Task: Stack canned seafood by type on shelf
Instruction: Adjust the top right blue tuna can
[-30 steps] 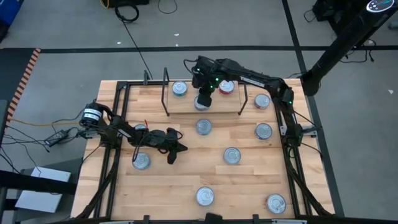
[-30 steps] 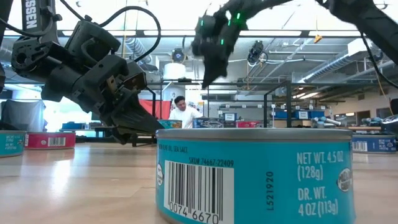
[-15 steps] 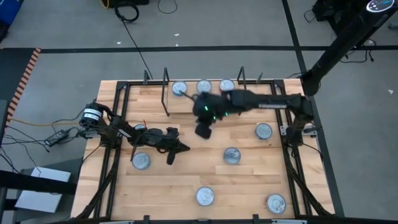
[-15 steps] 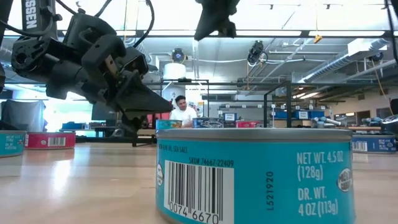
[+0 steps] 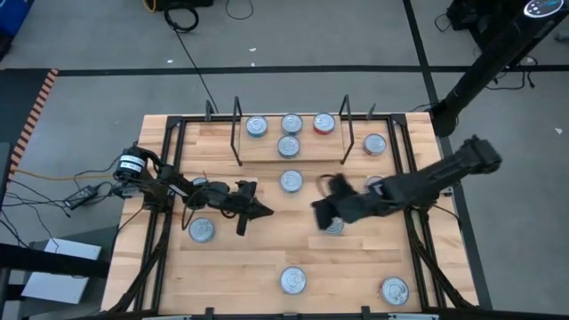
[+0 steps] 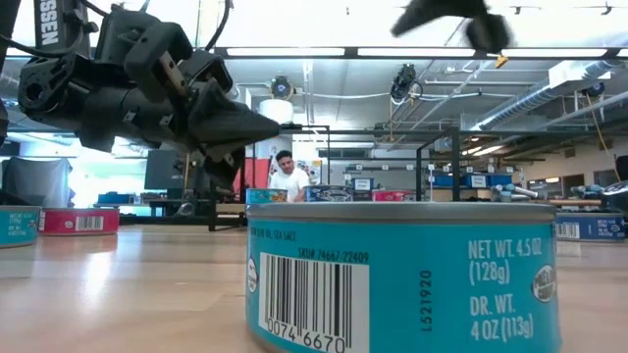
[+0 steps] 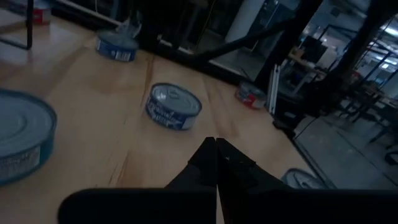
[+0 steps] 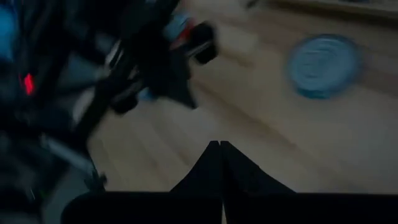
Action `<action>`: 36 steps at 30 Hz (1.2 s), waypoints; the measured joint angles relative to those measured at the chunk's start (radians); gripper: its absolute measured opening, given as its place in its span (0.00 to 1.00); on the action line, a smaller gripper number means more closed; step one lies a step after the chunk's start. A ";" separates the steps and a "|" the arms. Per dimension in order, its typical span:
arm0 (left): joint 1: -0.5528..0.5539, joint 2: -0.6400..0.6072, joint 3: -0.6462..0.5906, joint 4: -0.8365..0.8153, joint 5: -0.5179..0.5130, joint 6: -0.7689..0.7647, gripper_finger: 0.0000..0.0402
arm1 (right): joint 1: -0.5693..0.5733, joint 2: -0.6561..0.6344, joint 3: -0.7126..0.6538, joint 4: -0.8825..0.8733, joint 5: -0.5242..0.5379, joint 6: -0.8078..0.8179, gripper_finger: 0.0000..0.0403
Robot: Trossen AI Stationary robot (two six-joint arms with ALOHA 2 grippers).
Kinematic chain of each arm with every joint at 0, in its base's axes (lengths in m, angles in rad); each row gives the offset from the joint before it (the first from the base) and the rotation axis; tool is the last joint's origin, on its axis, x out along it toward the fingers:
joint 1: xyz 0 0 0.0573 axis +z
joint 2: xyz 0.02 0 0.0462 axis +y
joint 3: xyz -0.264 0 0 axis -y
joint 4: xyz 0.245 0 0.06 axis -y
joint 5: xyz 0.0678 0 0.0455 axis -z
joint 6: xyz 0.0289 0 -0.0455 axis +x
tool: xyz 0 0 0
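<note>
Four tins already sit on the shelf (image 5: 267, 149) in the upper middle of the high view: three in a back row, the rightmost red-labelled (image 5: 324, 124), and one blue tin (image 5: 288, 146) in front of them. None is stacked on another as far as the overhead shows, so the sorting by type looks barely begun. Several tins are still loose on the wooden tabletop (image 5: 258, 258): one just below the shelf (image 5: 291, 181), one at the shelf's right end (image 5: 374, 144), one at left (image 5: 202, 229), and two along the bottom edge (image 5: 292, 281) (image 5: 394, 290). The right gripper (image 5: 322, 212), fingers pressed together and carrying nothing, is blurred at centre right, above another loose tin. The left gripper (image 5: 258, 210), also pinched closed and empty, hangs at centre left above the board.
</note>
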 joint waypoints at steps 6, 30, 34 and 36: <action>0.000 0.000 0.016 -0.001 -0.004 0.002 0.00 | 0.027 -0.268 -0.268 -0.060 0.134 0.286 0.00; 0.015 0.000 0.081 -0.102 -0.315 0.122 0.00 | -0.674 -0.267 -0.475 -0.415 -0.315 -0.592 0.00; 0.015 0.000 0.081 -0.102 -0.341 0.121 0.00 | -0.725 -0.223 -0.478 -0.411 -0.320 -0.652 0.00; 0.015 0.000 0.081 -0.102 -0.346 0.121 0.00 | -0.737 -0.212 -0.478 -0.436 -0.337 -0.665 0.00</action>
